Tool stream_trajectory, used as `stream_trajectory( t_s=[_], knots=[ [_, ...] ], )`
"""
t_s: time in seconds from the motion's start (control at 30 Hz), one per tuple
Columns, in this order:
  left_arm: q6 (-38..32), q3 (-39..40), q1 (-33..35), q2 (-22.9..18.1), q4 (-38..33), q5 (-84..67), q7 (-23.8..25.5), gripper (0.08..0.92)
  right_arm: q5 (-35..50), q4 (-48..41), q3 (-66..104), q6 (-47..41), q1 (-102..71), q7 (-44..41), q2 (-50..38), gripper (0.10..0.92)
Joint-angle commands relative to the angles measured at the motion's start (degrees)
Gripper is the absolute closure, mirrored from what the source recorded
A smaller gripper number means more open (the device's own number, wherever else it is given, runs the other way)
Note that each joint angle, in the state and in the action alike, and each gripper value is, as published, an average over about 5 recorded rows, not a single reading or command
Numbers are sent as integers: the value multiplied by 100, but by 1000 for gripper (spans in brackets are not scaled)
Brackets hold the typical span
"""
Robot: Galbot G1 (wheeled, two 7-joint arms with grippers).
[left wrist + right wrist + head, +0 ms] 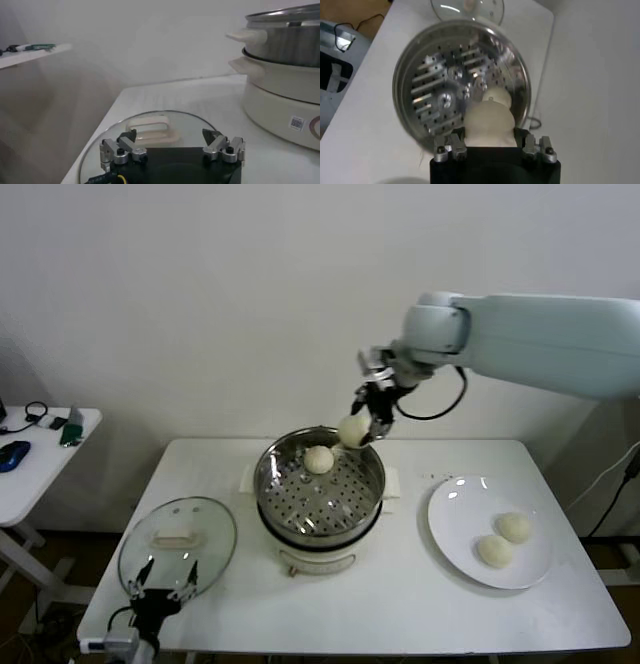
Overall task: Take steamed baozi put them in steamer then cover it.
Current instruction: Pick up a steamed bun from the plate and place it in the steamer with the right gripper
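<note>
Baozi [319, 459] one already sits in the steamer [320, 519] at 12 o'clock on the tray; two wait on the plate [450, 514] at 3 o'clock. Right gripper [368, 427] clenches a second bun [352, 431] above the pot's far rim. Left gripper [172, 147], released, hovers over the cover [215, 529] at 8 o'clock on the desk [400, 594]. Covering remains.

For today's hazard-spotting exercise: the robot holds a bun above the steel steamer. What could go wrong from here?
1. The right gripper holds its cream-white bun near the far rim of the shiny round steamer; released there, it might hit the rim.
2. It might land on the bun already inside.
</note>
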Motion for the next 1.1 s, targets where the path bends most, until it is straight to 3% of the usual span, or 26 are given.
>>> stream_trajectory(
  t_s=[0.03,0.37,0.73,0.93,1.1],
  knots=[
    [29,-20,-1,-49,-77,-11,2,177,64,-178,142,-409,-788,593,1529,372],
    [12,-69,42,-66,-73,-57,-7,177,-824,-1187,53,-495,-1718,865,2057,372],
    [28,-52,2,-30,-41,-66,0,177,-697,-1409,92,-585,-1927,980,2097,370],
    [68,-48,-20,-19,-70,-61,18,177,-579,-934,79,-412,-1409,785,1620,261],
    [105,-45,-42,-28,-117,-52,32,177,-622,-346,-126,-17,-564,191,588,205]
  ],
)
